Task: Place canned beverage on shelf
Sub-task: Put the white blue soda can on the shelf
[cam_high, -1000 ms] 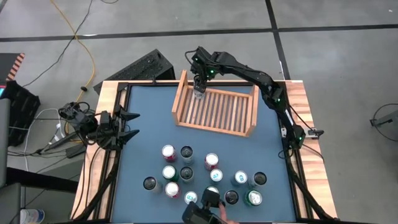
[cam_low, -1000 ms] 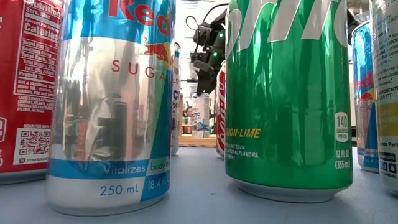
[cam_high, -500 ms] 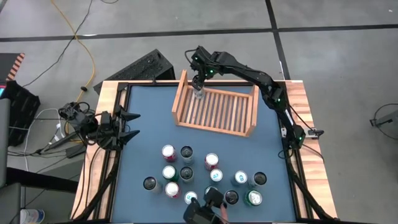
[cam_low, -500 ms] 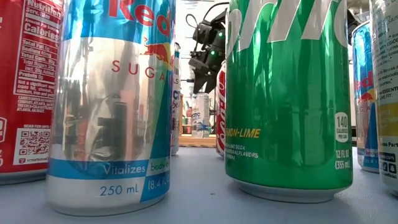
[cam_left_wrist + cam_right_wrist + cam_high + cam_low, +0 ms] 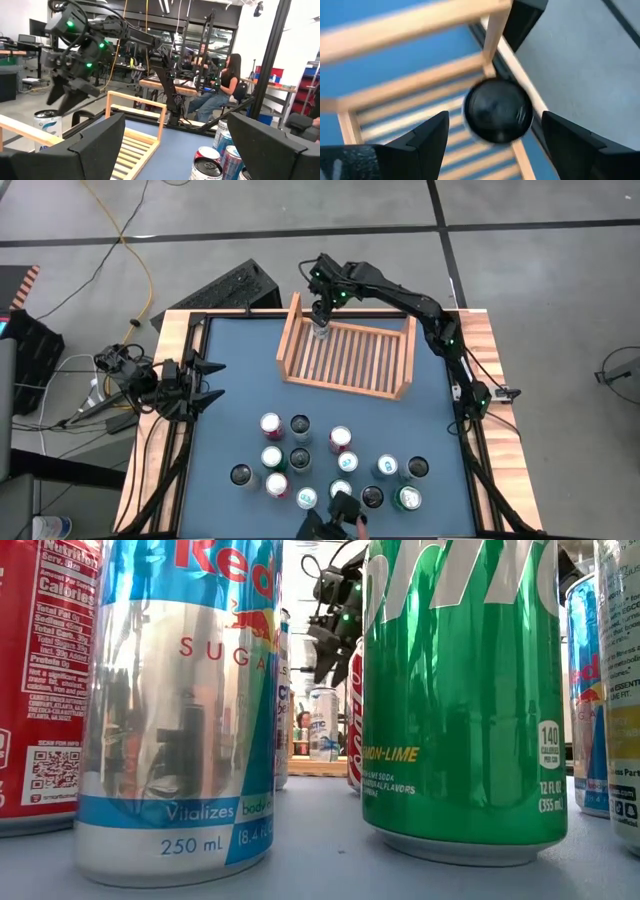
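1. The right gripper (image 5: pixel 321 320) hangs over the far left corner of the shelf (image 5: pixel 400 360), its fingers spread apart and clear of the can below; from table height the same gripper (image 5: pixel 328 652) sits above that can with a gap between them.
2. The left gripper (image 5: pixel 208 380) waits at the left edge of the table (image 5: pixel 230 440), fingers spread and empty, well away from the shelf.
3. Nearest the front edge of the table, a cluster of upright cans stands on the blue mat, among them a green can (image 5: pixel 406 498) and a red-topped can (image 5: pixel 270 424).
4. In the low view the green can (image 5: pixel 465 690) fills the right half, a silver and blue can (image 5: pixel 180 700) the left, and a red can (image 5: pixel 45 680) stands at the far left edge.
5. A dark object and a hand (image 5: pixel 340 515) show at the front edge of the table, beside the cans.
6. Beyond the cluster, the shelf lies flat on the mat in the far half of the table, its slatted base bare except for one can.
7. That placed can (image 5: pixel 322 332) stands upright in the shelf's far left corner, directly under the right gripper; the right wrist view shows its dark top (image 5: pixel 497 112) against the slats, next to the corner post.
8. In the room behind, a seated person (image 5: pixel 220 87) shows at a desk.
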You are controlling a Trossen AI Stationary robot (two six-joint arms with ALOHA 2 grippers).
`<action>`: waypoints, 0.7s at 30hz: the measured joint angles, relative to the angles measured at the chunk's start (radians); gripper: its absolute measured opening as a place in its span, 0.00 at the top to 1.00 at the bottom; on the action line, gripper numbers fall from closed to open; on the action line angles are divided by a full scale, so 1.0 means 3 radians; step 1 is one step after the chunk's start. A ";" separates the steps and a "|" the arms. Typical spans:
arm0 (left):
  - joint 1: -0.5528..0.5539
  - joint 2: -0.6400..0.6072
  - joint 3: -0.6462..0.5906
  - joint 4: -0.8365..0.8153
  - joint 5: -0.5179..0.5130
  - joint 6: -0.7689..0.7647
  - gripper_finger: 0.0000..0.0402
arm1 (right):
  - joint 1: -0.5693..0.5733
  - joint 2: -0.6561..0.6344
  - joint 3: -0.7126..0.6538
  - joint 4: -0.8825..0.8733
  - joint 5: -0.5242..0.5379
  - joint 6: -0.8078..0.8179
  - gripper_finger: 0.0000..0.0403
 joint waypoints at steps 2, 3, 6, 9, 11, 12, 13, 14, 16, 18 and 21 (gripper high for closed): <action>0.0001 0.0000 0.0000 0.0001 -0.0002 0.0001 0.15 | 0.0046 -0.0064 0.0000 -0.0056 0.0075 -0.0025 0.24; 0.0000 0.0000 0.0000 0.0000 -0.0001 0.0004 0.15 | 0.0060 -0.0130 -0.0001 -0.0141 0.0074 -0.0042 0.24; 0.0000 0.0000 0.0000 0.0001 -0.0016 0.0021 0.15 | 0.0086 -0.0444 -0.0001 -0.0543 0.0079 -0.0076 0.24; 0.0001 0.0000 0.0000 0.0001 -0.0026 -0.0005 0.15 | 0.0070 -0.0836 0.0003 -0.1045 0.0108 -0.0066 0.24; 0.0001 0.0000 0.0000 0.0001 -0.0023 -0.0035 0.15 | 0.0070 -0.1078 0.0003 -0.1248 0.0202 0.0003 0.24; 0.0001 0.0000 0.0000 0.0002 -0.0018 -0.0044 0.15 | 0.0070 -0.1190 -0.0010 -0.1308 0.0270 0.0035 0.24; 0.0001 0.0000 0.0000 0.0001 -0.0014 -0.0044 0.15 | 0.0071 -0.1305 -0.0094 -0.1284 0.0346 0.0084 0.24; 0.0000 0.0000 0.0000 0.0001 -0.0014 -0.0043 0.15 | 0.0079 -0.1445 -0.0260 -0.1188 0.0399 0.0122 0.24; 0.0001 0.0000 0.0000 -0.0001 -0.0012 -0.0045 0.15 | 0.0083 -0.1768 -0.0827 -0.0857 0.0410 0.0174 0.24; 0.0001 0.0000 0.0000 -0.0025 0.0015 -0.0031 0.15 | 0.0116 -0.2126 -0.1630 -0.0271 0.0385 0.0237 0.24; 0.0001 0.0000 0.0000 -0.0021 0.0037 0.0035 0.15 | 0.0153 -0.2544 -0.2737 0.1257 0.0371 0.0200 0.24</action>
